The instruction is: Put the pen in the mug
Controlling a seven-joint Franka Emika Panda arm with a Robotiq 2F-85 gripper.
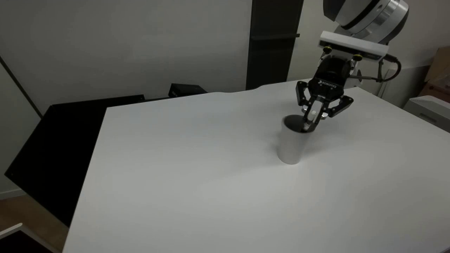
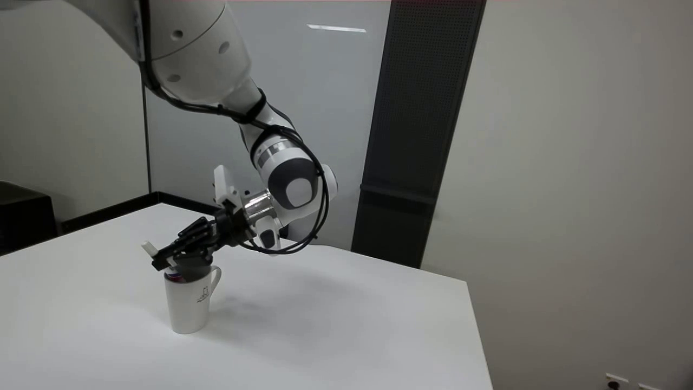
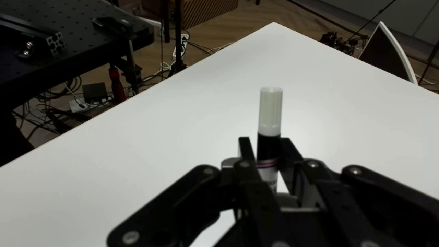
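The mug stands upright on the white table; in an exterior view its handle and a small print show. My gripper is at the mug's rim, its fingertips over the opening. It is opening around the pen, which shows a whitish cap, a black band, red and blue stripes and a white barrel. In an exterior view the capped end of the pen sticks out past the fingers, and its other end slants down into the mug's mouth. The wrist view mostly hides the mug behind the fingers.
The white table spreads around the mug. A dark perforated bench with cables below lies beyond the table edge in the wrist view. A light grey box stands at the right in an exterior view.
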